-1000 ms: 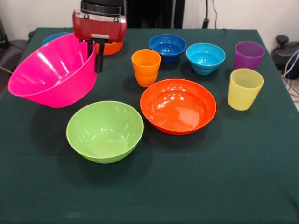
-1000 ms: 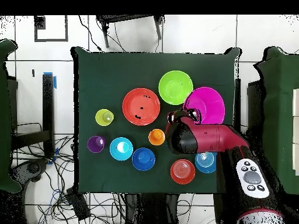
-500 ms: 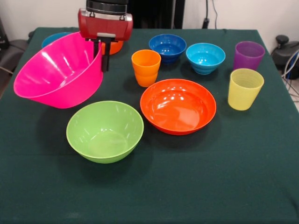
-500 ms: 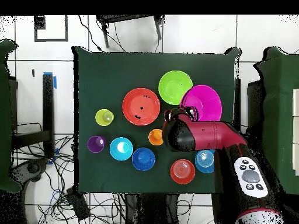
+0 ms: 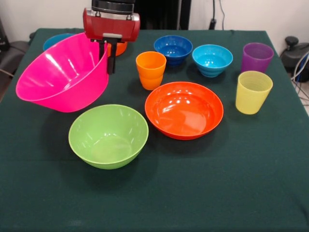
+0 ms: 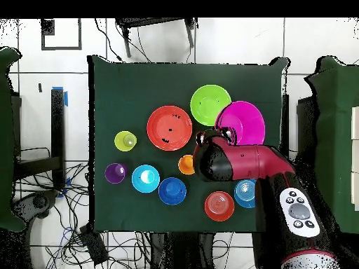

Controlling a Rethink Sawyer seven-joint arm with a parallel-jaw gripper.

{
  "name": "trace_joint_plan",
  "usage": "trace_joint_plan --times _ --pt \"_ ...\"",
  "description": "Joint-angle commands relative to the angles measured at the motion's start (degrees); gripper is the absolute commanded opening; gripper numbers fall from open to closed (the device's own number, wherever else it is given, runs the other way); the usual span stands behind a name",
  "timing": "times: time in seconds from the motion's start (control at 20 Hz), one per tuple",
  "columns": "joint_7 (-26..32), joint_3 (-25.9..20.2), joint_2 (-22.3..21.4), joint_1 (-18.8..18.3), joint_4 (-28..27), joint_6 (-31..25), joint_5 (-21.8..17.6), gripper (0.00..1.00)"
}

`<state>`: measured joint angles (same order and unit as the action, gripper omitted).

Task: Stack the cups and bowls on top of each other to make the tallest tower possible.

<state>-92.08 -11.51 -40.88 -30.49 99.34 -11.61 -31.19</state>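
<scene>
My gripper (image 5: 108,59) is shut on the rim of the large pink bowl (image 5: 63,77), which hangs tilted above the cloth, its mouth facing the front left. From above, the pink bowl (image 6: 245,120) slightly overlaps the lime green bowl (image 6: 210,105). The green bowl (image 5: 108,135) sits upright just in front of the pink one. Beside it lies the shallow orange bowl (image 5: 184,109). An orange cup (image 5: 150,70) stands behind that, with the yellow cup (image 5: 253,92) and purple cup (image 5: 257,57) at the right. No tower stands; every piece is separate.
Small bowls line the back: dark blue (image 5: 173,48), cyan (image 5: 212,59), an orange one (image 5: 119,48) half hidden behind the gripper, and a blue one (image 5: 54,39) at the far left. The red arm (image 6: 245,164) reaches over the table's right side in the overhead view.
The gripper has carried the pink bowl a little to the right in the front view, closer to the green bowl. Everything else stays put.
</scene>
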Motion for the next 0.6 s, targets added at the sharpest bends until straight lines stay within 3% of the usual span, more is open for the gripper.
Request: trace_joint_plan --times 0.05,0.6 --pt "-2.0 -4.5 1.1 2.7 -1.9 -5.2 0.9 0.0" --pt "-1.9 -4.6 2.1 4.0 -4.0 -6.8 2.0 0.0"
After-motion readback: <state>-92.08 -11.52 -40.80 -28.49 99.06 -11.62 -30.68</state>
